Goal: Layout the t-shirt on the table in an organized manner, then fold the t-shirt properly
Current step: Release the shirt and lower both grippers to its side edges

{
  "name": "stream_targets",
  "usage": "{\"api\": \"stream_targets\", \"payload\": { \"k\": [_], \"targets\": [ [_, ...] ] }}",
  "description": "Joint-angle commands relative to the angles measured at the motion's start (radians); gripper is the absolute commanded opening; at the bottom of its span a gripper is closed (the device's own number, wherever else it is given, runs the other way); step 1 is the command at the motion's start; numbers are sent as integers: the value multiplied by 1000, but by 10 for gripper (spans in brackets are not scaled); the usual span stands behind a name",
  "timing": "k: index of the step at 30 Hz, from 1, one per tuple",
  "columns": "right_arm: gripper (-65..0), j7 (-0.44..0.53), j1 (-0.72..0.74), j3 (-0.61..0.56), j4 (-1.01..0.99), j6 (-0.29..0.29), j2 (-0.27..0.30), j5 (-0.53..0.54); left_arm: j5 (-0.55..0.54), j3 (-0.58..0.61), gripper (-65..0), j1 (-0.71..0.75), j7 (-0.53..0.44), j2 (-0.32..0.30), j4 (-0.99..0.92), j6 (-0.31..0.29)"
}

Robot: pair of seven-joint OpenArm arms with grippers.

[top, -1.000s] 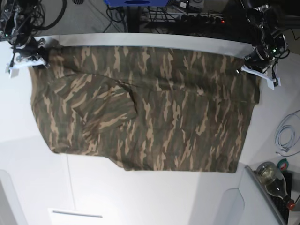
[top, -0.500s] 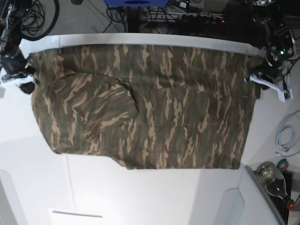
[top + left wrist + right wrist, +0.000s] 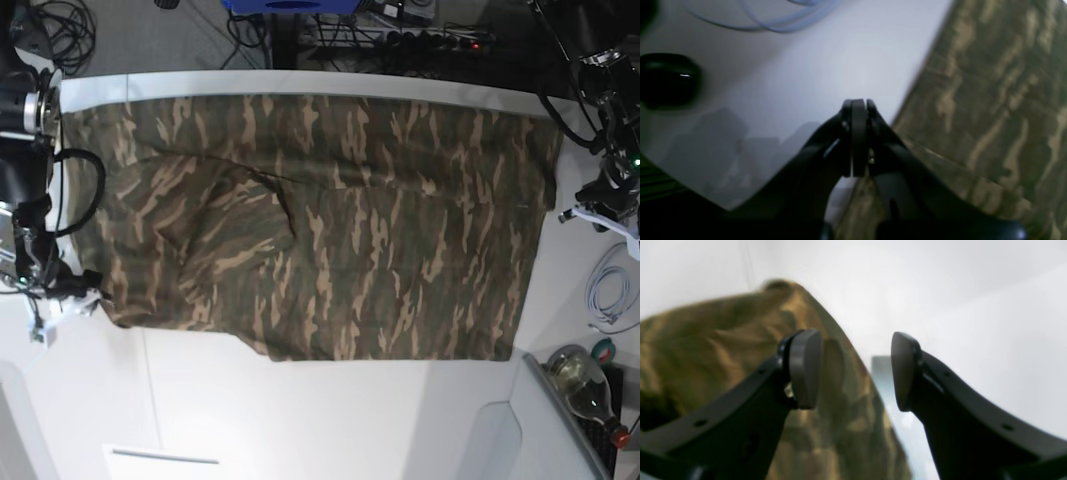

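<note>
Your right gripper [image 3: 853, 370] hung spread at the t-shirt [image 3: 330, 220] corner, which lay flat across the table [image 3: 300, 420]; your left gripper [image 3: 857, 136] sat pressed together beside its edge. A shallow pinch could've dragged one layer, bunching it

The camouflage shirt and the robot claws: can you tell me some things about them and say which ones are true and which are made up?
1. The t-shirt lies spread out on the table. True.
2. The right gripper is squeezed shut. False: its jaws stand apart.
3. The left gripper is shut. True.
4. The left gripper is pinching the t-shirt. False: its tips are over bare table beside the cloth's edge.
5. The t-shirt is plain red. False: it is green, brown and tan camouflage.
</note>
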Motion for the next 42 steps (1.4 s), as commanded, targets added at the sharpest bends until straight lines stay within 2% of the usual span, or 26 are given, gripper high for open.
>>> {"api": "stream_targets", "payload": {
  "k": [1, 2, 7, 16, 17, 18, 21, 22, 25, 28, 30, 34, 38, 42],
  "targets": [
    [-330, 38, 54, -4, -20, 37, 19, 9, -7, -4, -650, 3, -10, -29, -5, -1],
    [-329, 54, 66, -7, -57, 63, 19, 8, -9, -4, -650, 5, -10, -38, -21, -1],
    [-329, 155, 87, -12, -180, 65, 17, 5, -10, -5, -650, 5, -10, -67, -67, -1],
    [-347, 158, 60, -13, -187, 68, -10, 5, -10, 3, -650, -5, -10, -66, -73, -1],
    [-377, 159, 60, -13, -186, 68, -10, 5, -10, 3, -650, -6, -10, -64, -73, -1],
    [-437, 159, 60, -13, -181, 68, -10, 5, -10, 4, -650, -14, -10, -64, -71, -1],
    [-650, 184, 60, -13, -176, 70, -10, 5, -6, 4, -650, -23, -10, -64, -80, -1],
    [-650, 186, 57, -13, -155, 70, -10, 6, -6, 4, -650, -23, -10, -66, -82, -1],
    [-650, 124, 2, -7, -29, 70, -10, 8, -6, 4, -650, -25, -10, -66, -90, -1],
    [-650, 20, -97, -4, 206, 70, -12, 11, -4, 4, -650, -26, -10, -66, -90, -1],
    [-650, -54, -155, -4, 354, 70, -32, 11, -4, 9, -650, -32, -10, -66, -90, -1],
    [-650, -178, -268, -3, 589, 70, -52, 11, -4, 107, -650, -98, -10, -81, -142, -1],
    [-650, -236, -367, -3, 763, 70, -93, 11, -4, 197, -650, -207, -10, -87, -241, -1],
    [-650, -275, -442, -3, 876, 70, -115, 11, -4, 214, -650, -330, -10, -82, -349, -1]
  ]
}}
